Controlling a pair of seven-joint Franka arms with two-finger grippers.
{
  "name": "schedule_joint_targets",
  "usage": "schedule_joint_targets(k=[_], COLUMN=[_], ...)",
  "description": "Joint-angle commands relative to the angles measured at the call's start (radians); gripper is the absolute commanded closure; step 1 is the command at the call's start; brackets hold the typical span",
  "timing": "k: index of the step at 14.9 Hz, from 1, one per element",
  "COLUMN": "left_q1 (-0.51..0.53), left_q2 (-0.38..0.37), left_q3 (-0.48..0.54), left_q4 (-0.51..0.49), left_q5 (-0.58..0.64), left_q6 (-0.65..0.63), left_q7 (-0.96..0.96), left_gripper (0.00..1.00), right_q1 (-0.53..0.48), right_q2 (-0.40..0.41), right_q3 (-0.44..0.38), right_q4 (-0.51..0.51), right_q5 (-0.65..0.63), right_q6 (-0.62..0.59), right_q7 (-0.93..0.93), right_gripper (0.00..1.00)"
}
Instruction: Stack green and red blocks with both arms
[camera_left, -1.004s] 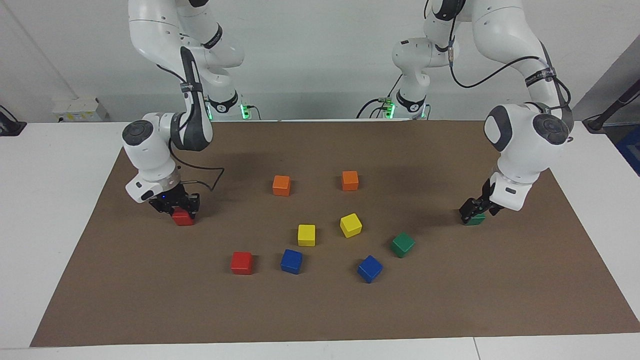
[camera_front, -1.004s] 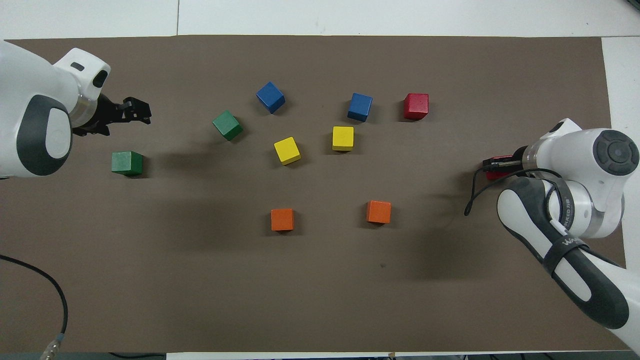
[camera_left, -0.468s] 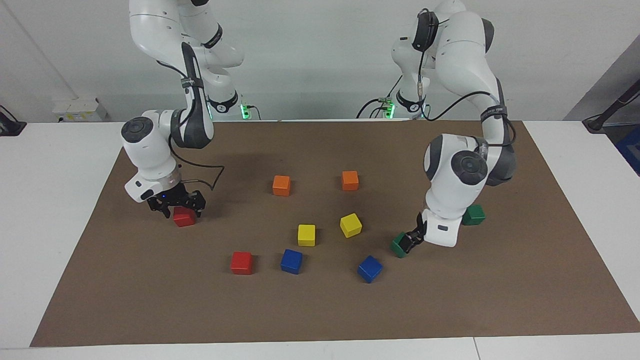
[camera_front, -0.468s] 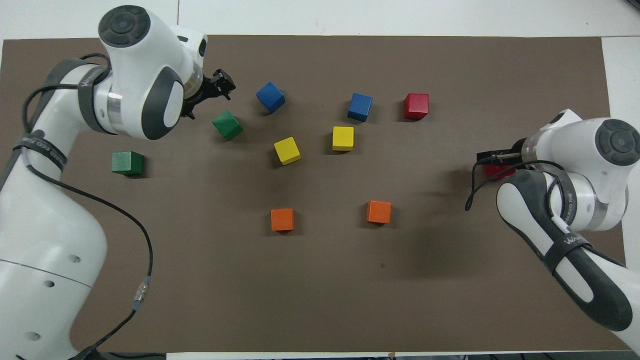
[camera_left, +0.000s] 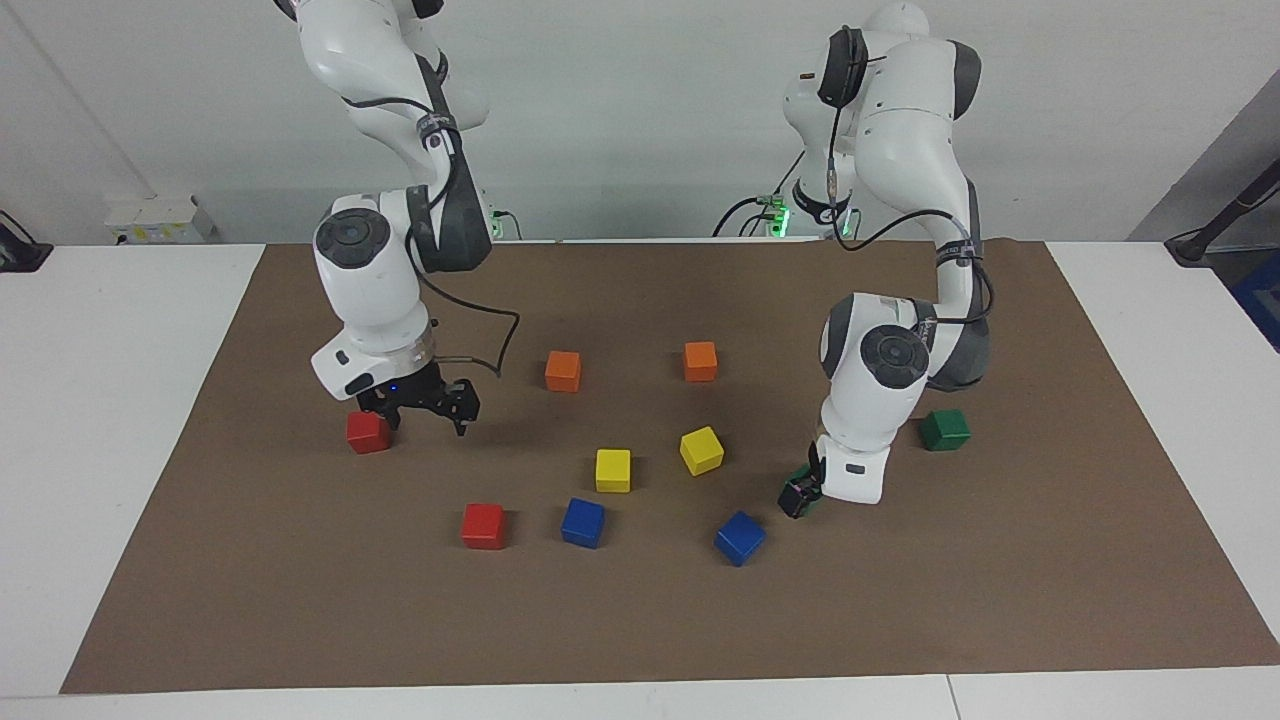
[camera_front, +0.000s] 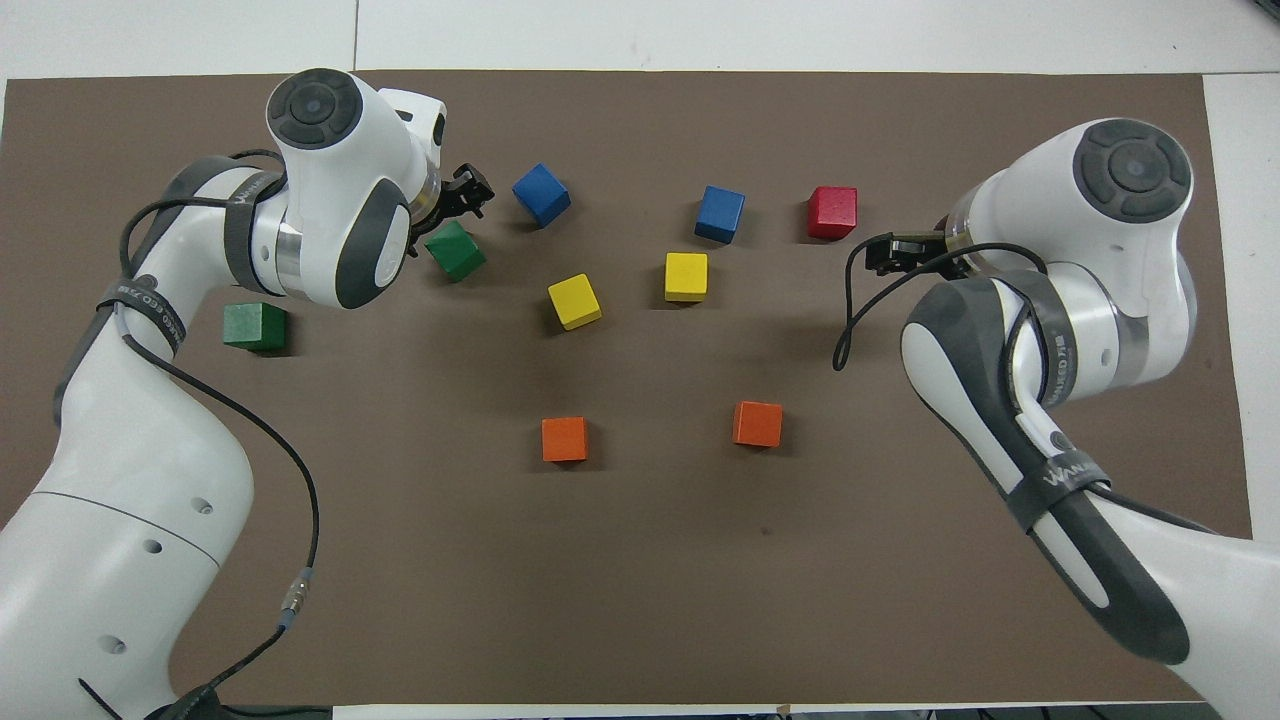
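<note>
Four blocks matter here, two green and two red, and all of them sit apart on the brown mat (camera_left: 640, 620), none stacked. The first green block (camera_front: 455, 250) lies turned at an angle, beside one blue block (camera_left: 740, 537) and farther from the robots than the yellow blocks (camera_left: 702, 450). My left end effector (camera_left: 797, 497) is down at this block, right against it in the facing view and largely hiding it there. It is spread, not pinching the block.

The second green block (camera_left: 945, 429) rests toward the left arm's end of the mat, nearer to the robots than the first and well apart from the left end effector.

The first red block (camera_left: 368, 432) sits toward the right arm's end of the mat. My right end effector (camera_left: 420, 400) is raised just beside it, toward the middle of the mat, with its fingers (camera_left: 465, 410) spread wide and nothing between them. The second red block (camera_left: 483, 525) lies farther from the robots, next to the other blue block (camera_left: 583, 522).

Two orange blocks (camera_left: 563, 371) stand nearest the robots, side by side with a gap between them. The mat covers the middle of the white counter (camera_left: 100, 400).
</note>
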Motion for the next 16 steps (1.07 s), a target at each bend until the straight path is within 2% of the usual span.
schedule_joint_targets(k=[1,3,5,8,9,10,11,12,13,16], left_q1=[-0.013,-0.014,-0.016,-0.025,-0.025,-0.027,-0.028,-0.028,-0.03,-0.015], left_q2=[-0.074,-0.08,-0.08,-0.08,-0.08,-0.08,-0.08,-0.08,-0.08,-0.071], left_q3=[0.014,0.014,0.014,0.014,0.014,0.014,0.014,0.014,0.014,0.008], left_q4=[-0.126,-0.143,-0.143,-0.141,-0.141,-0.143,-0.144,-0.144,-0.14,-0.024], left_q5=[0.02,0.02,0.02,0.02,0.02,0.02,0.022,0.024,0.033,0.115], left_q6=[0.061,0.067,0.077,0.087,0.087,0.089,0.089,0.087,0.074,-0.134], left_q7=[-0.055,-0.066,-0.097,-0.114,-0.115,-0.133,-0.146,-0.146,-0.143,-0.082], left_gripper=[0.0,0.0,0.0,0.0,0.06,0.15,0.43,0.92,1.0,1.0], right_q1=[0.024,0.041,0.041,0.048,0.05,0.05,0.05,0.05,0.05,0.05], right_q2=[0.152,0.215,0.246,0.327,0.353,0.367,0.372,0.378,0.39,0.439], right_q3=[0.001,0.001,-0.001,-0.001,-0.001,-0.001,-0.001,0.001,0.001,0.001], right_q4=[0.192,0.261,0.274,0.393,0.438,0.461,0.469,0.473,0.485,0.542], right_q5=[-0.025,-0.024,-0.027,-0.03,-0.03,-0.028,-0.028,-0.028,-0.028,-0.027], right_q6=[-0.053,-0.056,-0.055,-0.081,-0.093,-0.11,-0.112,-0.107,-0.101,-0.099], right_q7=[0.078,0.107,0.11,0.121,0.123,0.123,0.123,0.123,0.123,0.123], right_gripper=[0.0,0.0,0.0,0.0,0.0,0.0,0.0,0.0,0.0,0.0])
